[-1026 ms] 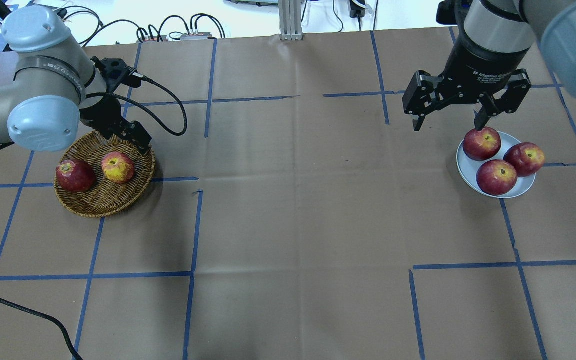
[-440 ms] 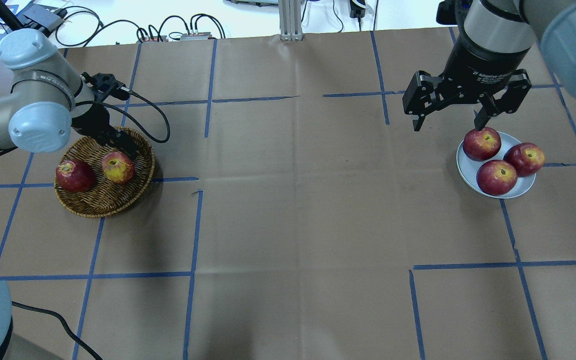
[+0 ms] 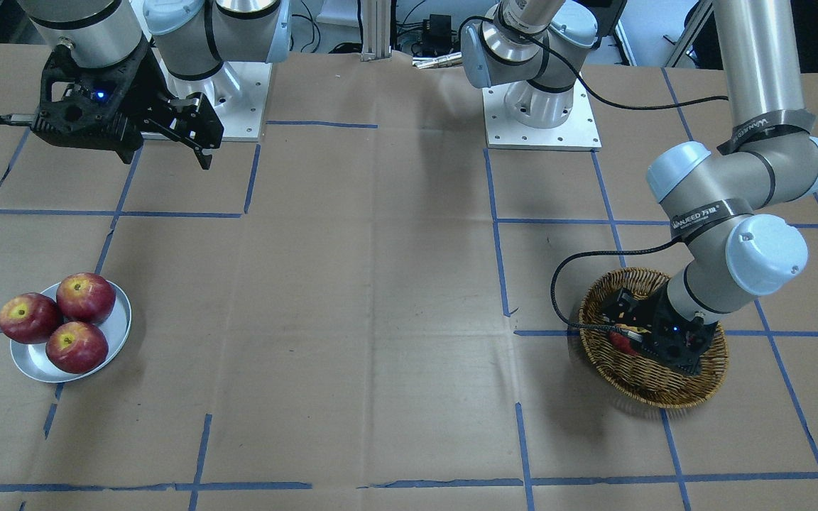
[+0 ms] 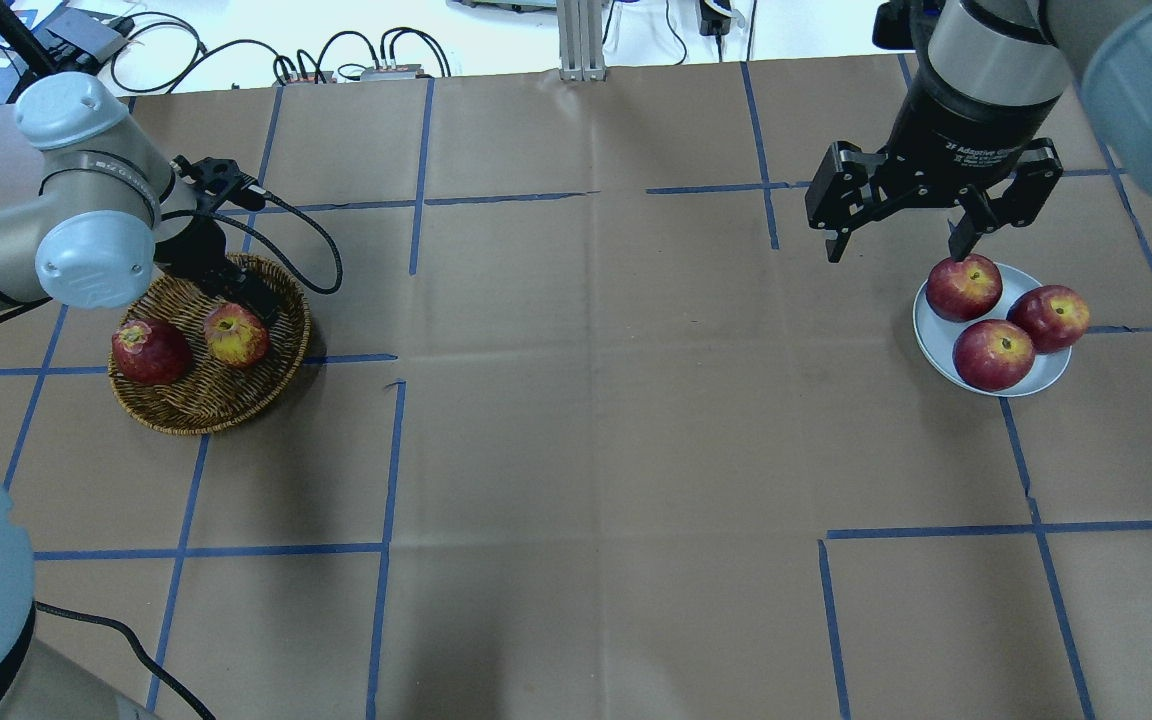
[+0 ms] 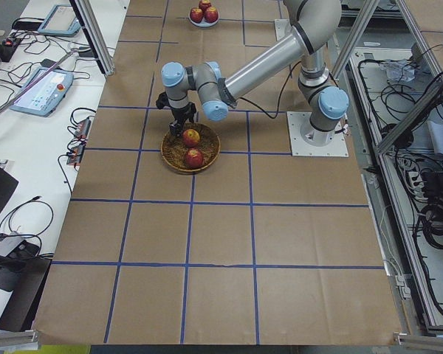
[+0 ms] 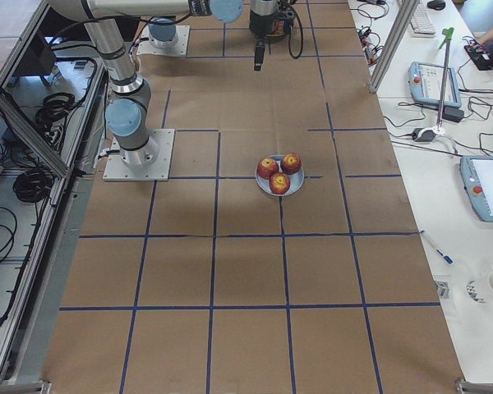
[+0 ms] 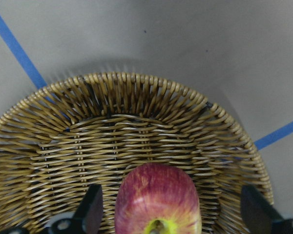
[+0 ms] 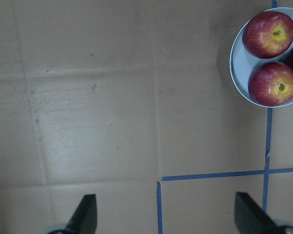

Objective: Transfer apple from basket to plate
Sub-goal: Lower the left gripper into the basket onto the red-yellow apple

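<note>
Basket point(image 4: 198, 418) sits toward the robot's left end of the paper-covered table point(image 4: 596, 420). Plate point(image 4: 1048, 376) is toward the right end, well apart from it, with a wide stretch of brown paper and blue tape lines point(image 4: 391, 450) between them.

Left gripper point(image 4: 246, 305) is down inside the basket at its far rim. Its jaws are spread wide and straddle the apple point(image 4: 236, 335). Wrist view shows one finger point(image 7: 92, 214) just beside the apple point(image 7: 157, 200) with a thin gap. The other finger point(image 7: 254, 214) stands well off. No contact seen, nothing gripped.

Right gripper point(image 4: 896, 245) hangs above the table just beside the plate's far-left rim, jaws fully apart, holding nothing.

Front-facing view: left wrist and gripper point(image 3: 654, 333) cover the basket's contents, and only a sliver of red shows. Left wrist view cuts off the apple's lower half and the fingertips.

The basket holds two fruits: the streaked, yellow-topped apple, and a dark red apple point(image 4: 150, 351) beside it. Bare wicker lies on the near side.

The plate holds three red apples point(image 4: 994, 354) clustered together and filling most of it. One of them leans out over the right rim.
</note>
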`<state>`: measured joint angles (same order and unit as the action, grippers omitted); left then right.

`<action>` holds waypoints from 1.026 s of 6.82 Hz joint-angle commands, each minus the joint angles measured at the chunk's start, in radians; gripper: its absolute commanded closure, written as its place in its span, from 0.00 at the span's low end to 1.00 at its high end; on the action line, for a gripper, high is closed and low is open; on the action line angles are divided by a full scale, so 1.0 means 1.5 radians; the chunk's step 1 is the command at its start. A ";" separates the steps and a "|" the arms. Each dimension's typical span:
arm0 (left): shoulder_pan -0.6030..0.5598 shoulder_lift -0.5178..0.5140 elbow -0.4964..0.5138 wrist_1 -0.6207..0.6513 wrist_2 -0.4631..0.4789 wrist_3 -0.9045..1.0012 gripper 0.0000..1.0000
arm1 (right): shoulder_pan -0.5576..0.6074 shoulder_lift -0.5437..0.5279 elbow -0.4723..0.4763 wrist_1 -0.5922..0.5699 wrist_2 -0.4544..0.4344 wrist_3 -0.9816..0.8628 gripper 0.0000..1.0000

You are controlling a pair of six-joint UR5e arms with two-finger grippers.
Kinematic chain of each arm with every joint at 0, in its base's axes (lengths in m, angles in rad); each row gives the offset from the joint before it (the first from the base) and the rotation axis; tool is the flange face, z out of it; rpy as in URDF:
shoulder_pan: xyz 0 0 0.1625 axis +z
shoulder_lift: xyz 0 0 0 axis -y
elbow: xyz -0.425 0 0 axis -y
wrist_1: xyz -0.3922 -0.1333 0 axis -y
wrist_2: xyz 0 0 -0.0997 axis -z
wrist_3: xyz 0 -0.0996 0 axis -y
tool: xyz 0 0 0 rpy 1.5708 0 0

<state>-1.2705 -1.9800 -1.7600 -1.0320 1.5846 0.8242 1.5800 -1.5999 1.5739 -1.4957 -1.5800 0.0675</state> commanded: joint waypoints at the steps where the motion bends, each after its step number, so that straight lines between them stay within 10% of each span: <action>1: 0.029 -0.025 -0.009 -0.001 0.003 0.001 0.01 | 0.000 0.000 0.000 0.000 0.000 0.000 0.00; 3: 0.029 -0.030 -0.018 -0.004 -0.001 -0.002 0.02 | 0.000 0.000 0.000 0.000 0.000 0.000 0.00; 5: 0.029 -0.032 -0.023 -0.002 0.001 -0.011 0.36 | 0.000 0.000 0.000 0.000 0.000 0.000 0.00; 7: 0.024 -0.021 -0.014 -0.003 -0.003 -0.021 0.45 | 0.000 0.000 0.000 0.000 0.000 -0.001 0.00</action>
<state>-1.2289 -2.0230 -1.7910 -1.0357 1.5838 0.8046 1.5800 -1.5999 1.5739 -1.4956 -1.5793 0.0671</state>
